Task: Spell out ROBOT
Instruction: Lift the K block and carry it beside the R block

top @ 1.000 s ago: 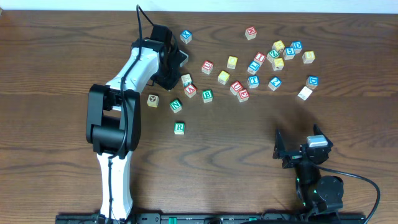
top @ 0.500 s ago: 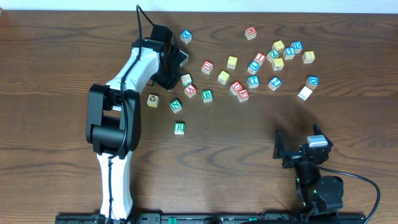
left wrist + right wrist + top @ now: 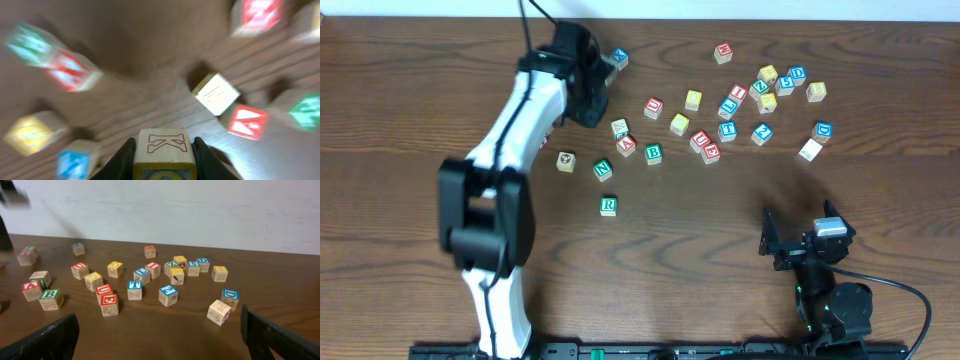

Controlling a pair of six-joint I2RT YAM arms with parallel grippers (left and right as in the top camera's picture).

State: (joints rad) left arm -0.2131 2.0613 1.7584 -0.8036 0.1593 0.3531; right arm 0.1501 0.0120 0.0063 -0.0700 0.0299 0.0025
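Note:
My left gripper [image 3: 162,167] is shut on a yellow-faced cube [image 3: 162,150] whose top face shows an outlined K; it hangs above the table, and the view around it is blurred. From overhead the left gripper [image 3: 595,95] is near the far left of the cube scatter. The green R cube [image 3: 608,205] sits alone toward the front. The green B cube [image 3: 653,153] lies beside a red A cube [image 3: 626,146]. A blue T cube [image 3: 727,129] [image 3: 134,286] sits mid-cluster. My right gripper [image 3: 800,238] [image 3: 160,340] is open and holds nothing, near the front right.
A green N cube [image 3: 603,169] and a pale cube [image 3: 566,160] lie left of the R. Three yellow cubes [image 3: 693,99] [image 3: 679,124] and several red and blue ones fill the far right. A plain cube [image 3: 810,149] lies at the cluster's right edge.
The left arm has risen almost straight up, carrying the cube. The right arm has not moved.

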